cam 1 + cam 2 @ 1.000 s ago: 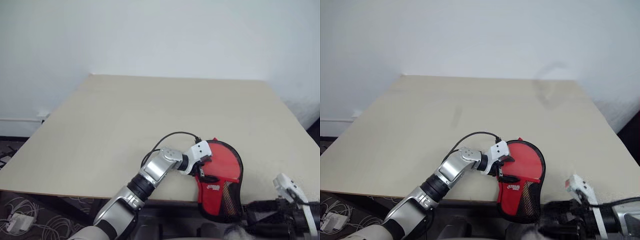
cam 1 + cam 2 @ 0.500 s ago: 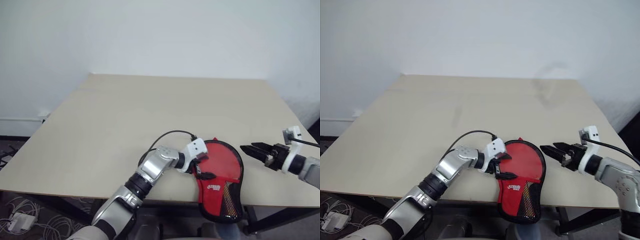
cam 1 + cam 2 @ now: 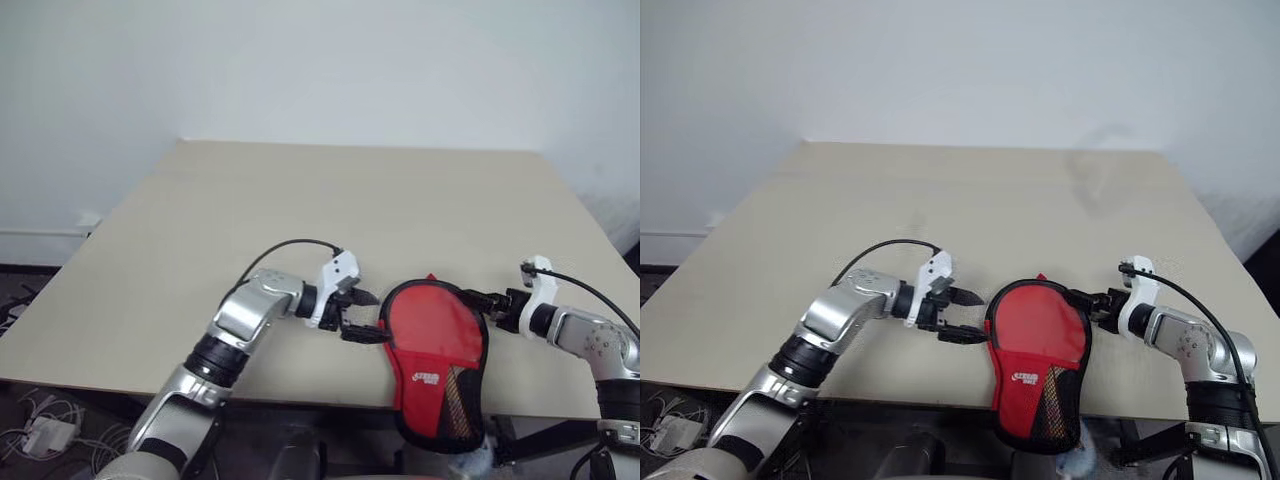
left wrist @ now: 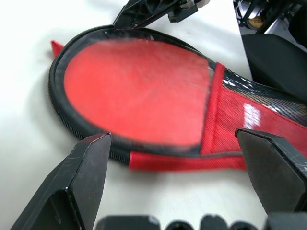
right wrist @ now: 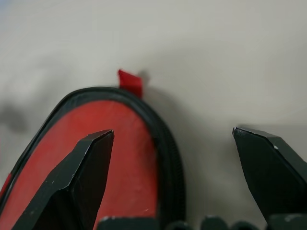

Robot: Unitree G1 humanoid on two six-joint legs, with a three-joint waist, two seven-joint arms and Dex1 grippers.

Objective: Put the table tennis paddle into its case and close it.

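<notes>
The case (image 3: 435, 345) lies red side up near the table's front edge, its narrow mesh end hanging over the edge. Its black zipper rim (image 4: 76, 127) runs around the round end, with a small red tab (image 5: 129, 81) at the far side. My left gripper (image 3: 372, 318) stands open just left of the case, a small gap from the rim. My right gripper (image 3: 478, 299) is open at the case's right rim, one finger (image 5: 81, 177) over the red fabric and the other over bare table. The table tennis paddle is hidden.
The beige table (image 3: 300, 220) stretches wide behind and to the left of the case. Its front edge (image 3: 300, 378) runs just below my left arm. Cables (image 3: 40, 435) lie on the floor at the lower left. A white wall stands behind.
My left gripper has drawn back leftward off the case. My right arm has come up from below the table edge and reached in to the case's right rim.
</notes>
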